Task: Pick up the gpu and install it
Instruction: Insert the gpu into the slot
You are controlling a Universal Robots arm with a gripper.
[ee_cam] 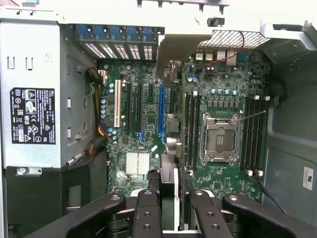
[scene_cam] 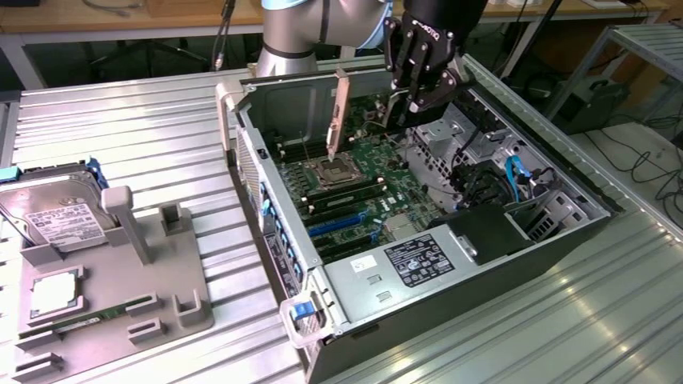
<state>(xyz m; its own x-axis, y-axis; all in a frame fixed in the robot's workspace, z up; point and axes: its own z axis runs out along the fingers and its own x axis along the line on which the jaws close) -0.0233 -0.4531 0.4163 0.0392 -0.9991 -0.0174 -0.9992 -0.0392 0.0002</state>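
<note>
In the exterior view my gripper [scene_cam: 417, 98] hangs over the back of the open computer case [scene_cam: 267, 188], shut on the gpu [scene_cam: 339, 116]. The card is upright and edge-on above the motherboard [scene_cam: 363, 188], its metal end bracket facing the case's rear wall. In the wrist view the gpu [ee_cam: 168, 176] is a thin edge clamped between the two black fingers [ee_cam: 147, 210] of my gripper [ee_cam: 170, 198]. It runs close beside the long blue slot [ee_cam: 161, 106]. Whether its lower edge touches a slot is hidden.
The empty CPU socket [ee_cam: 219, 139] and memory slots lie beside the card. A silver power supply [scene_cam: 421, 258] and blue cables [scene_cam: 517, 178] fill the case's near end. On the exterior view's left, a grey fixture [scene_cam: 139, 272] carries a hard drive [scene_cam: 53, 214] and a memory stick [scene_cam: 94, 315].
</note>
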